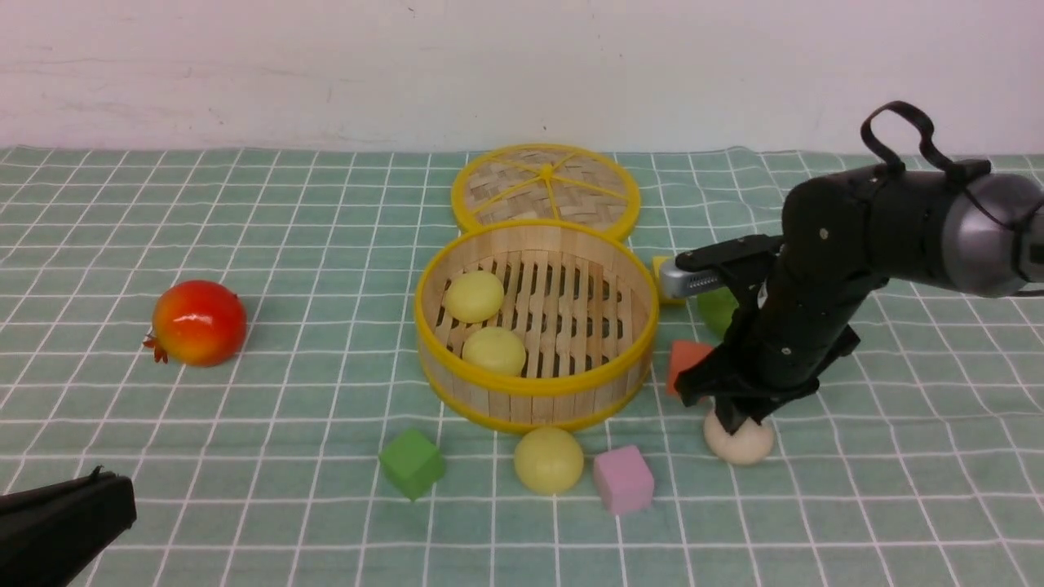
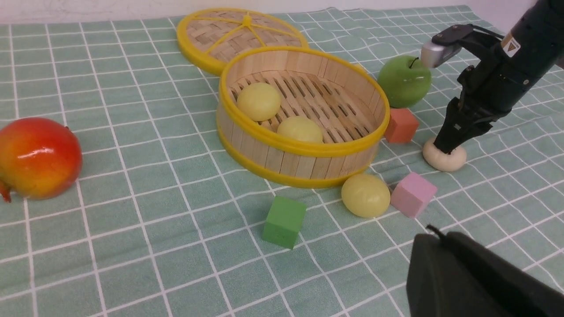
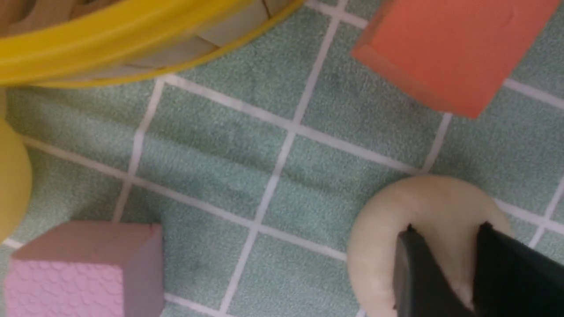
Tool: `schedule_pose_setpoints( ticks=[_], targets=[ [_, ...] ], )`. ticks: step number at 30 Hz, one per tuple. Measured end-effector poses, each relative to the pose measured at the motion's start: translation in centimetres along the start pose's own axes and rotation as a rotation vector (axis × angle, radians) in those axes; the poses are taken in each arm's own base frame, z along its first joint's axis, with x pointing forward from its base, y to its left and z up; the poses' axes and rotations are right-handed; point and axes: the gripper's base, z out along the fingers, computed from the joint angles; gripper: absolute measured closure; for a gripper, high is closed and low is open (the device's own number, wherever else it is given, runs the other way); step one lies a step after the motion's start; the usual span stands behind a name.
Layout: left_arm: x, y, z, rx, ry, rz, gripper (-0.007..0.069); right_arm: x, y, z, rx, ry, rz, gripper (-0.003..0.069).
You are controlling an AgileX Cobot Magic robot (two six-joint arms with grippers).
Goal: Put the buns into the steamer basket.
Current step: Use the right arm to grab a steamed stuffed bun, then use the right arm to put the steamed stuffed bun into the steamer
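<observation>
Nearby beige bun (image 1: pixel 746 447), orange cube (image 1: pixel 685 359), pink cube (image 1: pixel 623 479)

Can't make out left gripper (image 1: pixel 98 505) jaws, cropped at front view's corner. Only see slivers of green apple (image 1: pixel 716 308) and orange cube (image 1: pixel 685 355) behind right arm (image 1: pixel 816 310), plus lower half of off-white bun (image 1: pixel 746 448) under right gripper (image 1: pixel 736 421). Getting only cropped bits of steamer basket (image 3: pixel 88 48), 1 yellow bun (image 3: pixel 11 176), pink cube (image 3: pixel 83 268) in right wrist view.

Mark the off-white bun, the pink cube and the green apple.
off-white bun (image 1: pixel 744 447), front view, its bare lower front.
pink cube (image 1: pixel 624 481), front view, middle of its front face.
green apple (image 2: pixel 403 82), left wrist view, middle of its skin.
</observation>
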Motion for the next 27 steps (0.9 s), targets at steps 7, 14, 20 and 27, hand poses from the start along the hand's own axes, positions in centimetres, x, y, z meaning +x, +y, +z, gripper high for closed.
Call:
schedule_pose_setpoints(
  ticks=[7, 14, 20, 27],
  targets=[
    [0.0, 0.0, 0.0, 0.0, 0.0, 0.001, 0.0638, -0.2, 0.5, -1.8, -0.003, 0.017, -0.051, 0.0652],
    [-0.1, 0.0, 0.0, 0.001, -0.012, -0.001, 0.0638, -2.8, 4.4, -9.7, -0.071, -0.22, -0.129, 0.0652],
    [-0.1, 0.0, 0.0, 0.0, -0.016, -0.001, 0.0638, -6.0, 7.8, -9.4, -0.127, -0.373, -0.172, 0.0652],
    [-0.1, 0.0, 0.0, 0.0, -0.017, -0.001, 0.0636, -7.0, 8.3, -1.7, -0.142, -0.287, -0.141, 0.0593]
  ],
)
